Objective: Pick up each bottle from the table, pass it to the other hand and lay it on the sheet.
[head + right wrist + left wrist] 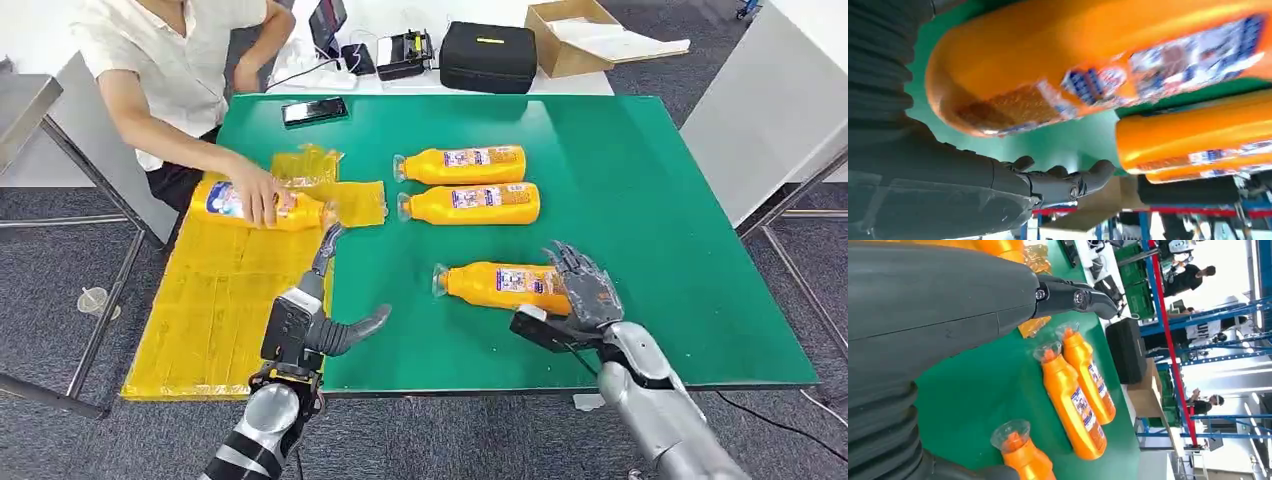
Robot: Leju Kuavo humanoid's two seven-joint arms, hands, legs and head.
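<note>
Three orange bottles lie on the green table (640, 200), caps pointing left: a far one (465, 164), a middle one (470, 203) and a near one (497, 285). My right hand (588, 288) hovers with spread fingers at the base end of the near bottle (1088, 65), its fingers (1063, 182) not closed around it. My left hand (315, 315) is open at the sheet's right edge and holds nothing, its fingers (1073, 295) extended. A person's hand holds another bottle (255, 205) on the yellow sheet (215, 300). From the left wrist, the two far bottles (1073, 405) lie side by side.
A person sits at the table's far left corner. A crumpled yellow wrapper (305, 165) lies at the sheet's far end, a phone (314, 110) beyond it. A black case (489, 57) and a cardboard box (570, 35) stand behind the table. The sheet hangs over the table's left edge.
</note>
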